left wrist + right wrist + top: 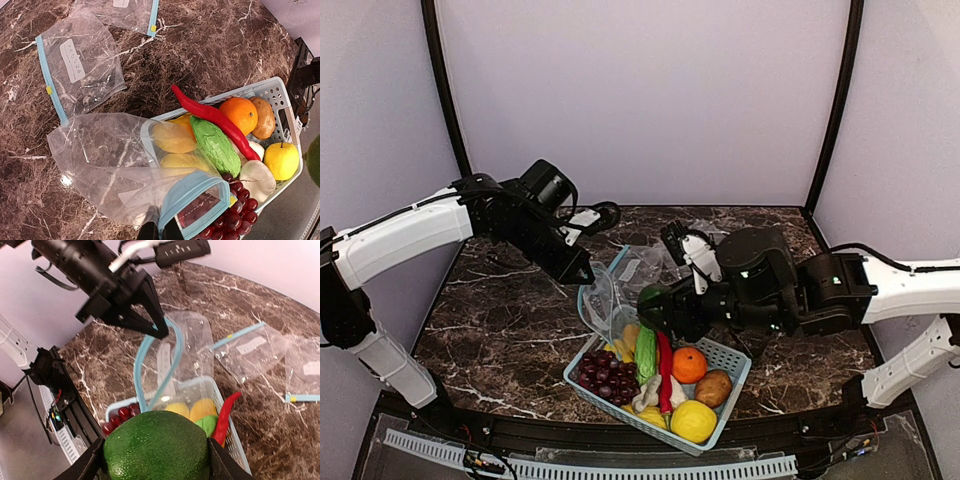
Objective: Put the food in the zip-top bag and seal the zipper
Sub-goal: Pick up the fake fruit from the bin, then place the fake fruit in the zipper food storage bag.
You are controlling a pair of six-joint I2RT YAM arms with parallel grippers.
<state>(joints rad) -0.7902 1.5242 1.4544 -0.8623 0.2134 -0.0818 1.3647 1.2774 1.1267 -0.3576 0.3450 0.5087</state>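
Basket [732,353]: orange [689,364], grapes [602,375]. L gripper [583,276]: bag [100,160]; R gripper [155,442]: avocado [652,294].

High rear overview, two close wrist views, basket [728,353] in all.

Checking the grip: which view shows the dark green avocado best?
Right wrist: the dark green round avocado fills the foreground, clamped in the right hand. Top external shows only a small green patch; left wrist, a sliver at its right edge.
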